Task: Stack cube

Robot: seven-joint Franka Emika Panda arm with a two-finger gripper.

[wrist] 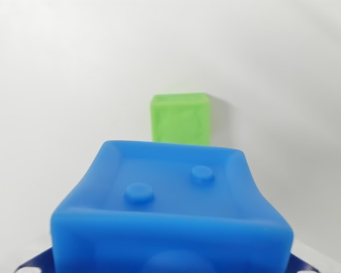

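Note:
A large blue cube [170, 193] fills the lower half of the wrist view, very close to the camera, with two round studs on its recessed top face. My gripper [167, 266] is shut on it. Only dark blue finger pads [35, 263] show at the cube's lower left and lower right corners. Beyond the blue cube, a smaller green cube [181, 118] rests on the white surface near the middle of the view. Its lower edge is hidden behind the blue cube.
A plain white surface [57, 85] surrounds the green cube on all visible sides. Nothing else is in view.

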